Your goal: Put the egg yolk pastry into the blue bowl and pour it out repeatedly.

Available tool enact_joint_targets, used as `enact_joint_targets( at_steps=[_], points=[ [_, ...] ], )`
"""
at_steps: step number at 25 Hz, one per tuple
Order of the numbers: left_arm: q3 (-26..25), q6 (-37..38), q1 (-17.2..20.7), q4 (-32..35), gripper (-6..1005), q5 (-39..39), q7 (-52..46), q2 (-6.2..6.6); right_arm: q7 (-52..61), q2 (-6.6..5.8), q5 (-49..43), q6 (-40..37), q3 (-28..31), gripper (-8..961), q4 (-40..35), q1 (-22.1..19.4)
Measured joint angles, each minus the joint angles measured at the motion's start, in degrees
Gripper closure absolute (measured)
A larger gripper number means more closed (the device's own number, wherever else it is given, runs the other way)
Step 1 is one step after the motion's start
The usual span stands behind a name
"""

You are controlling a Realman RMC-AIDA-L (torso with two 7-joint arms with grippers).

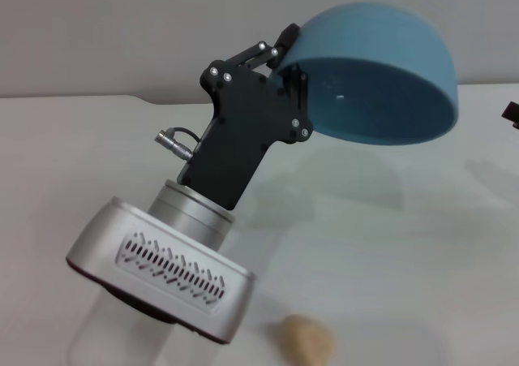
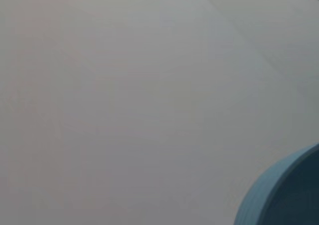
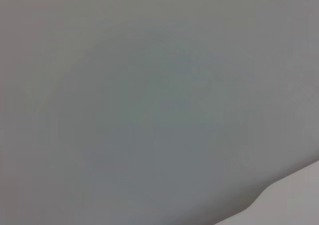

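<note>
The head camera looks forward and down over the white desk [image 1: 422, 244], with the left arm close before it. The left wrist camera shares the blue bowl [image 1: 381, 74] rim with it; the right wrist camera faces blank surface.

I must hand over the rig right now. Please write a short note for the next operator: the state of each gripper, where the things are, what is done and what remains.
Left gripper: shut on the rim of the blue bowl, held high above the table and tipped over so the opening faces down and toward the camera.
Right gripper: only a dark bit at the right edge of the head view may be it; state unknown.
Egg yolk pastry: lying on the table at the near edge, outside the bowl.
Done: the bowl looks empty, so this pour seems finished.
Left: set the bowl upright, put the pastry in again, and pour again.
</note>
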Motion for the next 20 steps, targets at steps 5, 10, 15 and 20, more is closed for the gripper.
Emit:
enact_joint_targets(
  at_steps=[5,10,15,20],
  points=[
    [-0.8,-1.6,-1.1,1.3,988,-1.9,-1.8,0.00,-2.1,-0.07,0.0,0.3,0.0,559,1.6,0.6],
    [-5.9,-9.8,-1.7,-0.4,988,-5.6,-2.1,0.13,-3.7,-0.44,-1.1,0.3,-0.9,559,3.7,2.0],
    [-20.2,-34.3,-1.0,-7.7,988,-11.2,-1.7,0.68,-3.7,-0.48,-4.9,0.3,-3.3,558,4.1,4.0],
    [-33.6,-56.3,-2.2,-8.4,988,-12.7,-2.1,0.64,-3.8,-0.35,-9.0,0.4,-7.4,558,4.2,6.8]
  ],
)
